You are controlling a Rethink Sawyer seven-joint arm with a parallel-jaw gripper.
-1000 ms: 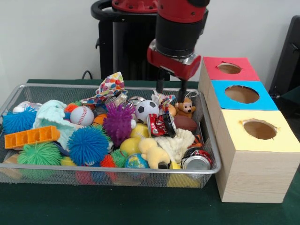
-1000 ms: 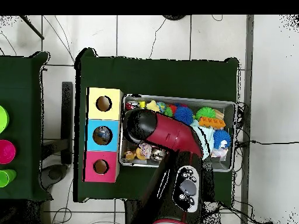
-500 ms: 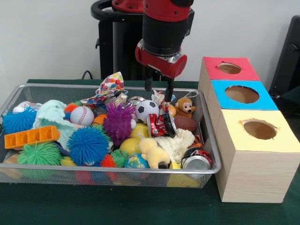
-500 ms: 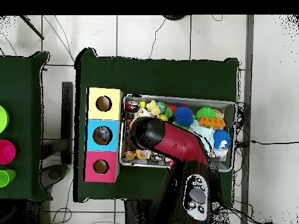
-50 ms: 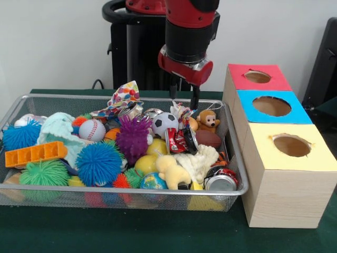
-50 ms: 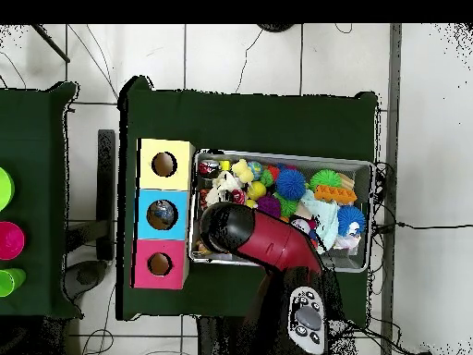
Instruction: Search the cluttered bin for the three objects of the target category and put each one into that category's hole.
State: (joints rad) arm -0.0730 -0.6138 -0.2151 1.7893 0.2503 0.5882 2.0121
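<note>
The green worktop [image 5: 158, 232] carries a wire mesh bin [image 5: 231, 158] crammed with toys, and beside it a wooden box [image 5: 274, 200] topped by a red hole [image 5: 257, 77], a blue hole [image 5: 271, 106] and a yellow hole [image 5: 291, 145]. The red and black arm [image 5: 189, 31] hangs over the bin's far side. Its fingers [image 5: 182, 96] are spread apart and hold nothing, their tips just above the clutter. Directly below them lies a scrap of patterned cloth [image 5: 181, 112]; the monkey plush [image 5: 209, 120] sits just beside the fingers toward the box, the soccer ball [image 5: 164, 123] just beside them on the opposite side. Lower down lie a crushed red can [image 5: 179, 141] and a brown football [image 5: 209, 139].
</note>
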